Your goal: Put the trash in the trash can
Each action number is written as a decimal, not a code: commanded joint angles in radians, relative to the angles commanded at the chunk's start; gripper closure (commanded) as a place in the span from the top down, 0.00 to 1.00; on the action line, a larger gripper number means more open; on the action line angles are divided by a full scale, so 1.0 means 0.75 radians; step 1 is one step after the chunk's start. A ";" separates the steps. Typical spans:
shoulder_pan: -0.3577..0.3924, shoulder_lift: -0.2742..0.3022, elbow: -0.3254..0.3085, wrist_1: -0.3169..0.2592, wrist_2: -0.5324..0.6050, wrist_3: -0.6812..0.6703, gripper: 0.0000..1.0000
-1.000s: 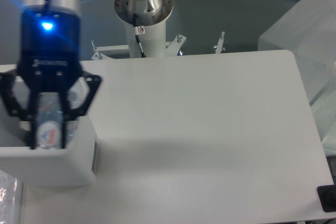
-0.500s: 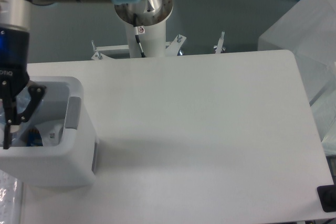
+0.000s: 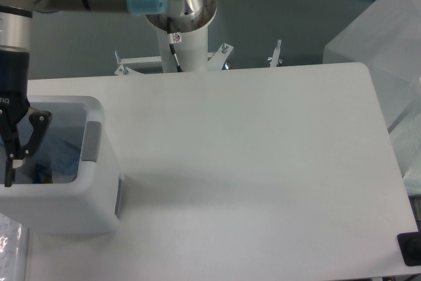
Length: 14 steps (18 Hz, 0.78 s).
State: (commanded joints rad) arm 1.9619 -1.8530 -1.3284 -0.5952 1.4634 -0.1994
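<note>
- White bin (image 3: 99, 162) — one, cut off at the left edge; contents bluish, unclear.
- Gripper (image 3: 8, 156) partly out of frame — whether its fingers are spread, I cannot tell.

The scene is viewed by a single fixed camera set high above the table (image 3: 263, 162), looking steeply down and toward the arm's base column (image 3: 181, 24) at the far edge. The gripper (image 3: 10, 162) is cut off by the left border, the trash can (image 3: 72, 208) beneath it. The framing is fairly close.
</note>
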 joint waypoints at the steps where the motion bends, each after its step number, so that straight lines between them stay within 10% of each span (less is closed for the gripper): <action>1: 0.014 0.002 0.000 -0.002 -0.002 0.002 1.00; 14: 0.568 -0.073 -0.018 -0.010 0.006 0.660 1.00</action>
State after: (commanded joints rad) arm 2.3883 -1.9081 -1.3422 -0.6028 1.4680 0.2955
